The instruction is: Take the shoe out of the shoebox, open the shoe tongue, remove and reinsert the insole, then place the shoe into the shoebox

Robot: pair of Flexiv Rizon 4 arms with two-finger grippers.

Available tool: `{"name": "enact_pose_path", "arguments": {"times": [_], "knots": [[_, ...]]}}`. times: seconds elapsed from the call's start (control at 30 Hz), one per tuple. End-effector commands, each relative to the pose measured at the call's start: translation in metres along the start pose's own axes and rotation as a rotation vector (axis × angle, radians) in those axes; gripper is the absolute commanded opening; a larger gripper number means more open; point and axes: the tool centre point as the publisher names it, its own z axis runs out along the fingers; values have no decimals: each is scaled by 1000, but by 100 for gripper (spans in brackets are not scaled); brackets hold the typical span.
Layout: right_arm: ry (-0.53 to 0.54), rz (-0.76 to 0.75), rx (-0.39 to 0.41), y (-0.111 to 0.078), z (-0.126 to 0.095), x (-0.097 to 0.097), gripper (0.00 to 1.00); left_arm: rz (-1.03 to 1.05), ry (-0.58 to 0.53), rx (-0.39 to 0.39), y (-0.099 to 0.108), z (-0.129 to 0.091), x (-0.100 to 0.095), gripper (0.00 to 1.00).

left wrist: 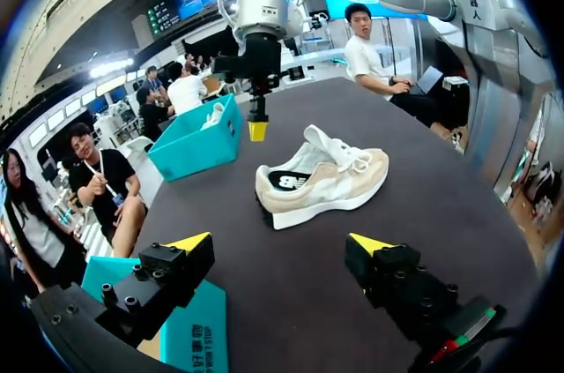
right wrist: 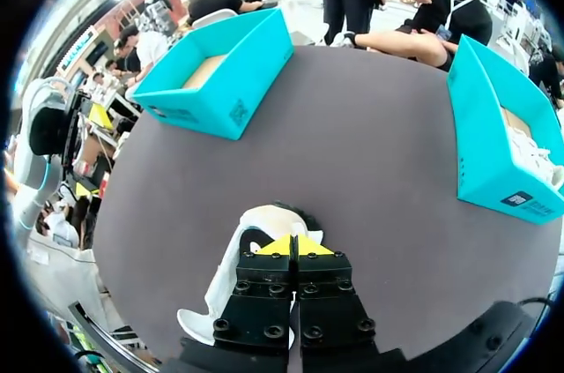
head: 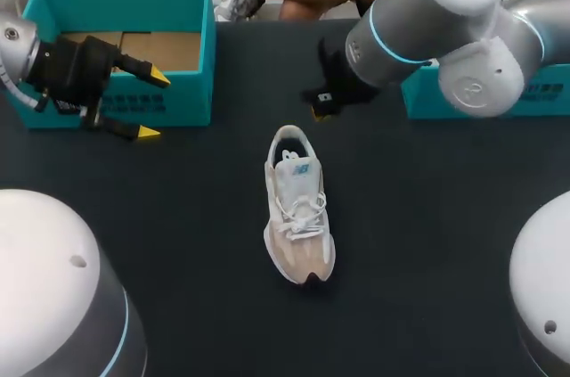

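Observation:
A beige and white shoe [head: 299, 221] [left wrist: 322, 183] lies upright mid-table, toe toward the front edge. It also shows ahead of my left gripper and beneath my right gripper [right wrist: 231, 294]. The empty teal shoebox [head: 191, 47] stands at the back left, seen too in the right wrist view [right wrist: 220, 82]. My left gripper [head: 150, 106] hovers open at that box's front wall, nothing between its fingers [left wrist: 280, 243]. My right gripper [head: 321, 111] is shut and empty just behind the shoe's heel [right wrist: 295, 246]; the left wrist view shows its yellow tip [left wrist: 257, 130].
A second teal box [head: 543, 92] stands at the back right, partly hidden by my right arm; it holds another white shoe [right wrist: 539, 160]. That box also shows beyond the shoe [left wrist: 196, 145]. Dark tabletop [head: 427, 243] lies bare around the shoe.

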Motion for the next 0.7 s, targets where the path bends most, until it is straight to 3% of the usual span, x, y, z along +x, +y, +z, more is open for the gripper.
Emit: {"name": "enact_pose_path", "arguments": {"times": [0.03,0.27,0.4,0.47,0.7], "knots": [[-64,2,-4,-1,-1,3,0,1,0,-3,-1,0,1,100],[-64,2,-4,-1,-1,3,0,1,0,-3,-1,0,1,100],[-115,39,-1,-3,-3,7,0,1,0,-3,-1,0,1,100],[-147,61,30,-8,-5,10,0,1,0,-3,-1,0,1,100],[-163,62,12,-33,-3,22,0,1,0,-3,-1,0,1,100]]}}
